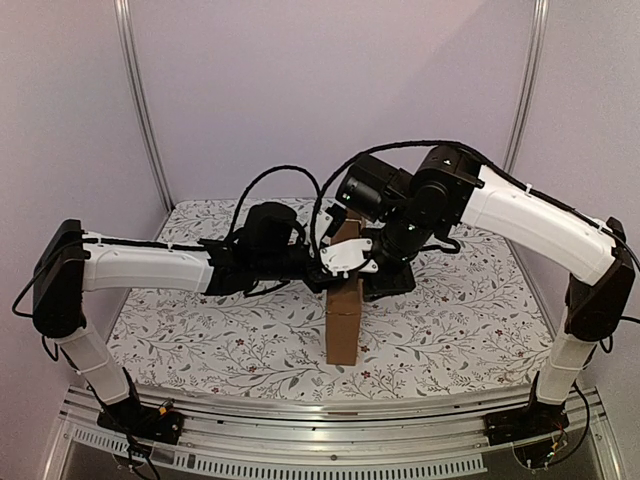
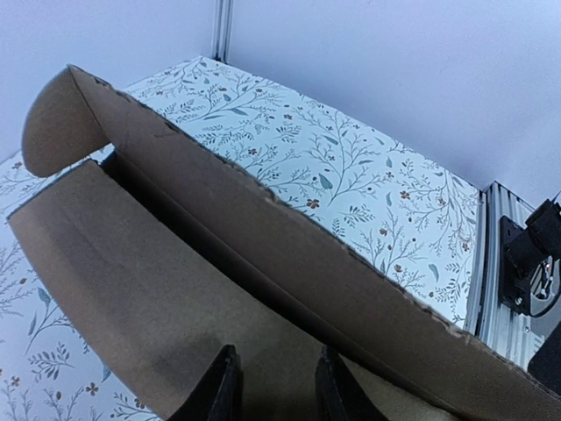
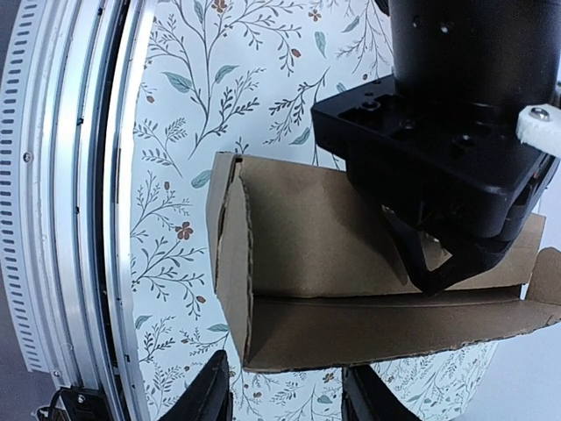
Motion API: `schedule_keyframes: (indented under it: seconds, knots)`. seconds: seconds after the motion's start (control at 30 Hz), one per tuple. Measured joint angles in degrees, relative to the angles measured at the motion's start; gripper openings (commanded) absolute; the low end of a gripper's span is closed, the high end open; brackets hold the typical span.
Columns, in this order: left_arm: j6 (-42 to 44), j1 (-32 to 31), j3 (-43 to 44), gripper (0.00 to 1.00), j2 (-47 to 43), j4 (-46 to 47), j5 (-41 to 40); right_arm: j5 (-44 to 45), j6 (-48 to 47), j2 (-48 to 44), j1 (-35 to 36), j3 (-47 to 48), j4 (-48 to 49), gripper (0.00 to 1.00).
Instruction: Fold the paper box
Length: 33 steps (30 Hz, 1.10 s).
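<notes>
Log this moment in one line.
paper box: part-folded, standing on end | left gripper: at its top, grip unclear | right gripper: open, near box | folding unfinished

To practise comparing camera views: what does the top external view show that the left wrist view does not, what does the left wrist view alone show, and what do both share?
Only the top external view: the left arm and right arm whole, meeting over the paper box, which stands tall and narrow. Only the left wrist view: the box's rounded flap, its inner creases, and the left gripper, fingers apart. Both: the brown cardboard box, the floral tablecloth and the metal rail at the table's near edge.
</notes>
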Motion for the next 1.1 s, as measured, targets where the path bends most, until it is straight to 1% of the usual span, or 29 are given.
schedule_keyframes:
  seconds: [0.27,0.47,0.63,0.8,0.9,0.97,1.1]
  knots:
    - [-1.0,0.0,0.0,0.31,-0.3,0.0,0.0,-1.3,1.7,-0.9,0.0,-0.6,0.3,0.42]
    - [-0.7,-1.1,-0.7,0.35,-3.5,-2.1,-0.9,-1.5,2.1,-4.9,-1.0,-5.1,0.6,0.42]
    - [0.0,-2.0,-1.2,0.39,-9.2,-2.8,-4.3,-2.0,2.3,-5.8,-3.1,-6.6,0.6,0.43]
    - [-0.9,-2.0,-6.6,0.39,-14.2,-1.6,-11.4,-2.8,3.0,-5.9,-5.0,-8.2,0.7,0.41]
    - [-3.9,-2.0,-11.9,0.38,-14.5,-1.6,-16.1,-4.7,3.0,-6.1,-8.0,-10.7,1.1,0.39]
    - [-6.5,-2.0,-16.0,0.38,-14.5,-1.6,-18.3,-6.4,2.7,-6.6,-11.8,-13.7,2.0,0.38]
    - [-10.5,-2.1,-21.1,0.38,-14.5,-1.3,-19.6,-9.6,2.1,-6.8,-20.0,-18.8,5.7,0.35]
